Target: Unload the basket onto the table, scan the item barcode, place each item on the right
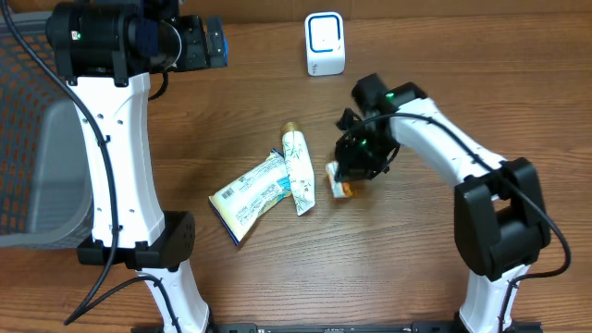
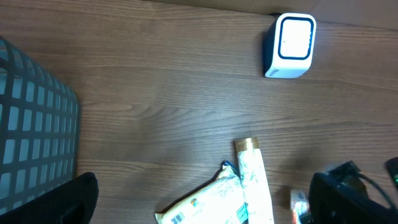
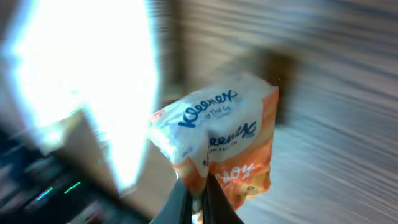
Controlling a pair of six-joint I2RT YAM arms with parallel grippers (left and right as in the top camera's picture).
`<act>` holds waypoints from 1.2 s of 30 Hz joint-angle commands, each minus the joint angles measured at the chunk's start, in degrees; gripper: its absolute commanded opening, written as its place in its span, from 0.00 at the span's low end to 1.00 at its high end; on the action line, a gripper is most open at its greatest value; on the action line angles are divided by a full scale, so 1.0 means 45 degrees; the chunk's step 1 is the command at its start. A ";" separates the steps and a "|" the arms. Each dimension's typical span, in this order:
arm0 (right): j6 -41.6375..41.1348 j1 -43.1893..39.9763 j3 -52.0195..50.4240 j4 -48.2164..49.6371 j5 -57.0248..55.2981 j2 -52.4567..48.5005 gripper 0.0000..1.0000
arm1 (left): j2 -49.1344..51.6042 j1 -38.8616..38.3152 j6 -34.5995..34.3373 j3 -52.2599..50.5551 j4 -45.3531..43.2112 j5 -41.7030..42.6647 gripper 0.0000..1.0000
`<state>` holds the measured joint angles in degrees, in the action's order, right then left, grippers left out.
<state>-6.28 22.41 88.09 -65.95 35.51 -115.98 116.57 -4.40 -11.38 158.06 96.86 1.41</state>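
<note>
The right gripper has its jaws clenched on the lower edge of a small white-and-orange plastic-wrapped tissue pack, pinching only the wrapper. The pack looks light, squashy and slick. A thin edge pinch may let it swing or slip, and a hold across its body would steady the barcode face. It is low at the wooden desk, just beside a cream tube and well short of the white, blue-ringed scanner box. The left gripper hangs released, far off.

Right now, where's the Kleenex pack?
Overhead view, right of centre: the Kleenex pack is pinched in the jaws of the right gripper, just right of the tube.
</note>
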 commanded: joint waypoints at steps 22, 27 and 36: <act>-0.0680 -0.3963 -0.2895 0.0277 -0.2341 0.0223 0.34 | -0.0262 -0.0024 0.0243 0.0087 -0.0015 -0.0078 1.00; 0.0107 -0.3730 -0.0787 -0.1773 -0.2696 0.0223 0.40 | -0.0262 -0.0024 0.0248 0.0087 -0.0015 -0.0078 1.00; 0.1394 -0.2093 -0.1195 -0.1535 -0.1472 0.0219 0.66 | -0.0262 -0.0024 0.0243 0.0087 -0.0015 -0.0078 1.00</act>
<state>-2.26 10.28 84.55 -74.32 27.22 -115.79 116.57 -4.40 -11.38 158.06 96.86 1.41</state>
